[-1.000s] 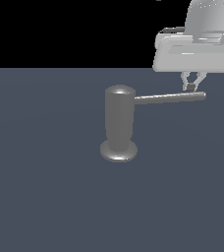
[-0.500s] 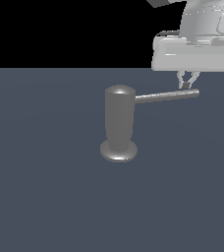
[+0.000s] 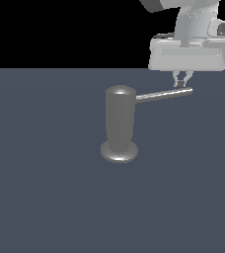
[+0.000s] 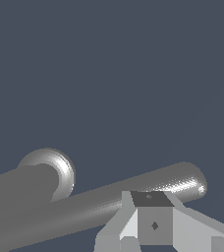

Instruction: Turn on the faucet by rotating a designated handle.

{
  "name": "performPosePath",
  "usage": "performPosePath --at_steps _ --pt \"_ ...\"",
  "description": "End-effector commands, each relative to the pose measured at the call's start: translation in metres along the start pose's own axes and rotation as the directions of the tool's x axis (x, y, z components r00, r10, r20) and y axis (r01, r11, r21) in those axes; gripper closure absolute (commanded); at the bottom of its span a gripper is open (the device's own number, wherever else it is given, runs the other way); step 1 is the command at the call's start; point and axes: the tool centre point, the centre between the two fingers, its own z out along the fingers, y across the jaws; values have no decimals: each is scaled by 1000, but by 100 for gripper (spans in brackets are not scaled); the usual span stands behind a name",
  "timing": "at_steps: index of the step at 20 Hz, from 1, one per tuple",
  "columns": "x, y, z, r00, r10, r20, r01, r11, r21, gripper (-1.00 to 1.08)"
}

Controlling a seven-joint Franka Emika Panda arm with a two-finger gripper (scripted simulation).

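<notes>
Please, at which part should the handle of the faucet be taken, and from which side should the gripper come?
Best near the rounded free end of the handle, far from the faucet, where turning is probably easiest. Come from above: the thin rod lies nearly level, so jaws can straddle it. The gripper hangs just over that end; the jaws look spread apart.

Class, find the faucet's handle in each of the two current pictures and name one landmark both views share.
Exterior view: the handle juts from the faucet's upper part toward the exterior view's right, its end under the gripper.
Wrist view: the handle is the long rod running behind the gripper, rounded end showing.
Shared landmark: the faucet's round flared base.
</notes>
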Motion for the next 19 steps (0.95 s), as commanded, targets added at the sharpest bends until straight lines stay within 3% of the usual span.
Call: performPosePath --at_steps 1,19 --pt "3 7 15 1000 12 22 -12 1000 -3 108" --pt "48 8 23 999 26 36 -26 1000 -3 108"
